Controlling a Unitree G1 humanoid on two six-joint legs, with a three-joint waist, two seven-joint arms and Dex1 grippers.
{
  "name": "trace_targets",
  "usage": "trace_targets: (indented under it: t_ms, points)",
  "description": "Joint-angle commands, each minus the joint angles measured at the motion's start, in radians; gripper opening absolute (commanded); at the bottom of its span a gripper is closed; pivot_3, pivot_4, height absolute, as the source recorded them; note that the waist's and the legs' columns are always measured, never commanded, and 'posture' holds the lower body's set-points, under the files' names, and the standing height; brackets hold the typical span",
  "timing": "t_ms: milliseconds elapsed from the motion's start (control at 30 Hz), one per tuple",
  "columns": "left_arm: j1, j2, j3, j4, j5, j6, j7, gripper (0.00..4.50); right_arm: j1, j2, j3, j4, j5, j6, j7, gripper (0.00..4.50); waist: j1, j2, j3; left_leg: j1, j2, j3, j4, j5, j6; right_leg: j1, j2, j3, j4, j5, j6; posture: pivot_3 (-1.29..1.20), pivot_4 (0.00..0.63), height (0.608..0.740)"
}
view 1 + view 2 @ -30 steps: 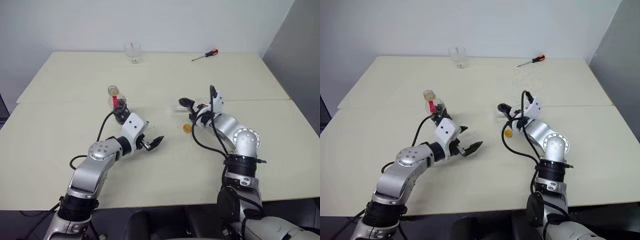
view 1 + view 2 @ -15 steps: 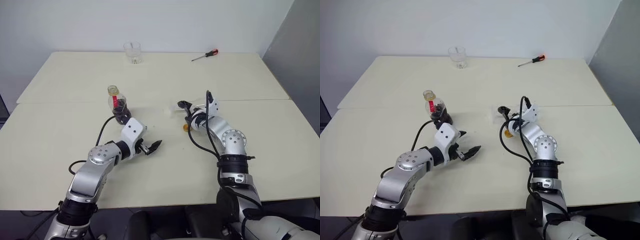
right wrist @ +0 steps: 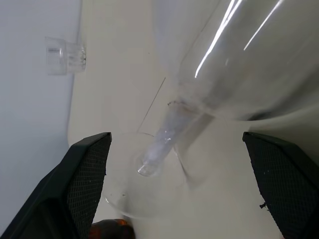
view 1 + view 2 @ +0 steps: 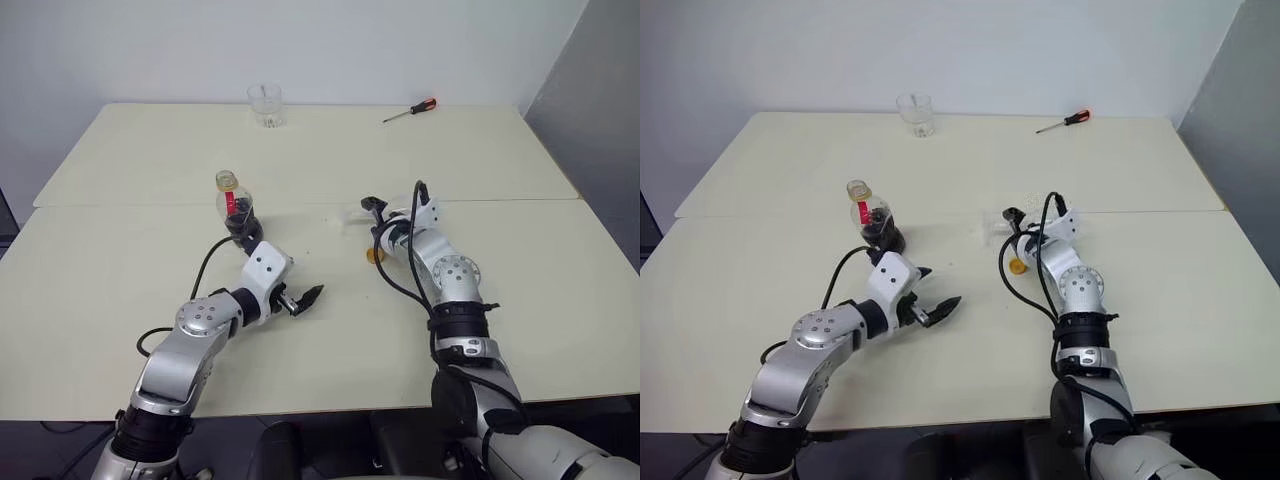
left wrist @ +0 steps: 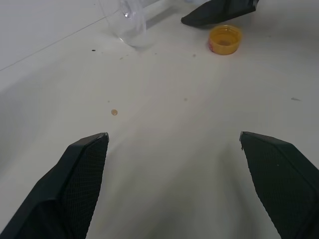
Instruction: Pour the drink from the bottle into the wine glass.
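My left gripper (image 5: 173,135) has its two black fingers spread as wide as they go. There is nothing between them. It hangs low over a bare part of the table (image 4: 120,260).

My right gripper (image 3: 175,143) is spread wide too. The wine glass (image 3: 234,55) sits right between its fingers. I see the big round bowl up close, then the thin stem, then the round foot farther off. I don't see the fingers touching the glass. The glass looks empty. It lies on its side.

A small yellow cap (image 5: 225,40) lies on the table just beside my right gripper, on the near side.

The bottle (image 4: 234,208) stands upright just behind my left gripper, well apart from the wine glass. Its top is open. It has a red strip on the neck. The drink (image 4: 241,228) is dark and sits in the bottom part of the bottle.

Far back on the table stands a short clear tumbler (image 4: 266,104). A screwdriver (image 4: 410,110) with a red handle lies off to the right of it.
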Motion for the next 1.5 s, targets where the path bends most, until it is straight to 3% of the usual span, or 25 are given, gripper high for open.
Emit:
trace_targets:
  t_ms: [33,533,633,900,1000,1267,1500]
  points:
    - [0.000,-0.005,0.003,-0.056,-0.003,0.001,0.011,4.49,-0.106,0.146,-0.008,0.021,0.006,-0.047,0.017,4.50,0.000,0.000,0.000,0.000,0.000,0.000,0.000,0.000,0.000,0.000,0.000,0.000,0.000,0.000,0.000,0.00,0.150,0.740]
    - [0.002,-0.010,-0.001,-0.062,-0.002,0.008,0.028,4.49,-0.159,0.163,-0.001,0.153,-0.023,-0.127,0.038,4.50,0.000,0.000,0.000,0.000,0.000,0.000,0.000,0.000,0.000,0.000,0.000,0.000,0.000,0.002,-0.003,0.00,0.150,0.740]
    - [0.006,-0.011,0.000,-0.065,-0.002,0.007,0.032,4.50,-0.184,0.156,-0.004,0.212,-0.048,-0.157,0.055,3.86,0.000,0.000,0.000,0.000,0.000,0.000,0.000,0.000,0.000,0.001,0.000,0.000,0.000,0.002,-0.003,0.00,0.150,0.740]
    - [0.009,-0.007,0.007,-0.068,-0.004,0.004,0.037,4.50,-0.233,0.148,-0.028,0.323,-0.106,-0.207,0.084,0.96,0.000,0.000,0.000,0.001,0.000,0.000,0.000,0.000,0.000,0.001,0.000,0.000,0.000,0.002,-0.003,0.00,0.150,0.740]
    - [0.011,-0.008,0.006,-0.066,-0.003,0.001,0.038,4.50,-0.227,0.140,-0.025,0.316,-0.124,-0.208,0.085,0.18,0.000,0.000,0.000,0.001,0.000,0.000,0.000,0.000,0.000,0.001,0.000,-0.001,0.000,0.002,-0.003,0.00,0.150,0.740]
    - [0.005,-0.016,0.009,-0.053,-0.006,-0.016,0.036,4.50,-0.185,0.082,0.078,0.149,-0.232,-0.139,0.203,0.16,0.001,0.001,0.001,0.001,-0.001,0.000,0.000,0.000,0.000,0.002,-0.002,-0.001,0.000,0.002,-0.003,0.00,0.150,0.740]
    - [-0.011,-0.024,0.006,-0.022,-0.001,-0.035,0.035,4.50,-0.029,-0.021,0.405,-0.034,-0.572,-0.146,0.470,0.16,0.000,0.000,0.000,0.001,0.000,0.000,-0.001,0.000,0.000,0.001,-0.002,-0.001,0.000,0.002,-0.003,0.00,0.150,0.740]
